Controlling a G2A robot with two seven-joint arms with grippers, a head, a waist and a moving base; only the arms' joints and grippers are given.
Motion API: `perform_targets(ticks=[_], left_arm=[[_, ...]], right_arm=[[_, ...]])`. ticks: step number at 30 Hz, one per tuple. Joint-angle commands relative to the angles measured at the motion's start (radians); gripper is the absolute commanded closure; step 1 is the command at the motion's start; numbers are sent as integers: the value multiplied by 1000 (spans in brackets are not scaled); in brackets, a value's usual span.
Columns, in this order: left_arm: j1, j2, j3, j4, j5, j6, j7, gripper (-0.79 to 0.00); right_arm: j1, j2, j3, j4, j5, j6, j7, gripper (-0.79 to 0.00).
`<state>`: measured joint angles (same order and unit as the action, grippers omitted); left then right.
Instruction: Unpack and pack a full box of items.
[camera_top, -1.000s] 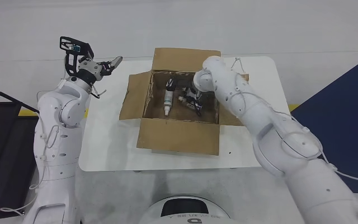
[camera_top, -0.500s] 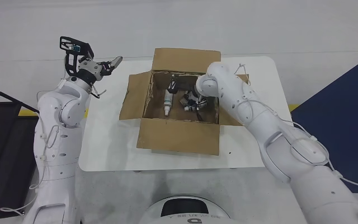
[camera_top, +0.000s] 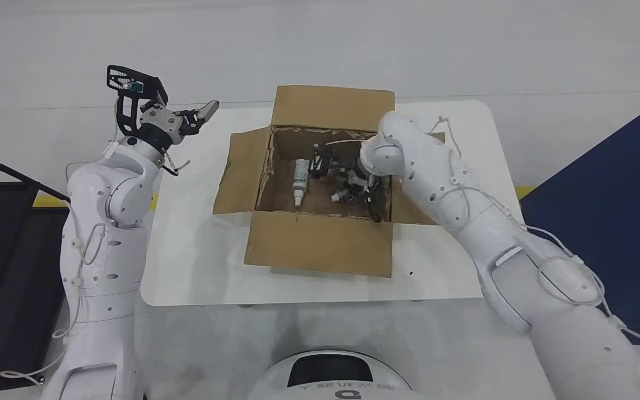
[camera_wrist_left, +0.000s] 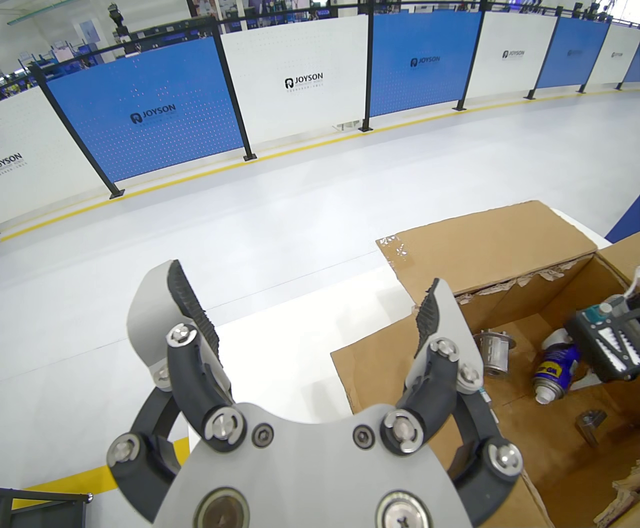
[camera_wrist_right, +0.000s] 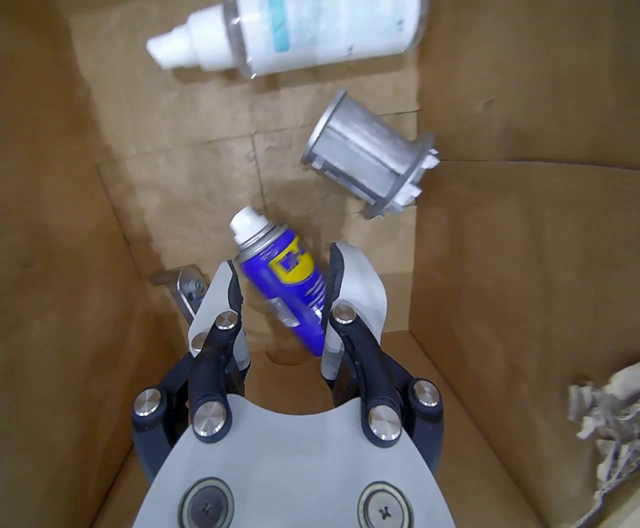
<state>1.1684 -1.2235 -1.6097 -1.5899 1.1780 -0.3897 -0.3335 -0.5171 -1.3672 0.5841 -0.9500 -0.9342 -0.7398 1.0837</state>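
Unpacking step in hand. The right tool (camera_wrist_right: 285, 262) is inside the box (camera_top: 320, 250), fingers apart, with the blue spray can (camera_wrist_right: 280, 285) lying between them. Grip is judged not yet made. Next move: close on the can and lift it clear of the walls. The left tool (camera_wrist_left: 305, 275) is also apart and holds nothing, with the box off to its side.

From above, my right arm (camera_top: 450, 200) lies across the box (camera_top: 318, 245) and covers a good part of its floor; I can't make out what sits beneath it. On the right wrist camera the spray can (camera_wrist_right: 280, 280) is smeared, and its bottom end disappears behind the right tool (camera_wrist_right: 285, 262). Whether the tool has hold of it I can't tell. The pump bottle (camera_wrist_right: 320, 30) is clipped by the frame edge. The small metal bracket (camera_wrist_right: 186, 286) is half hidden by the tool. The crumpled paper (camera_wrist_right: 607, 415) runs off the edge.
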Motion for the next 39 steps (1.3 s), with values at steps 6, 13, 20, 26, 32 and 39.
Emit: perform_targets(ticks=[6,13,20,26,32,39], left_arm=[[0,0,0,0,0,0,0,-785],[0,0,0,0,0,0,0,-785],[0,0,0,0,0,0,0,-785],[0,0,0,0,0,0,0,-785],[0,0,0,0,0,0,0,-785],[0,0,0,0,0,0,0,-785]], right_arm=[[20,-14,-86,43,35,8,4,-357],[68,-57,-157,132,67,-4,-7,-354],[100,-98,-193,203,74,-6,-12,-385],[117,-139,-220,270,74,2,-16,-403],[135,-179,-241,339,67,21,-12,-329],[152,-215,-253,392,58,27,-20,0]])
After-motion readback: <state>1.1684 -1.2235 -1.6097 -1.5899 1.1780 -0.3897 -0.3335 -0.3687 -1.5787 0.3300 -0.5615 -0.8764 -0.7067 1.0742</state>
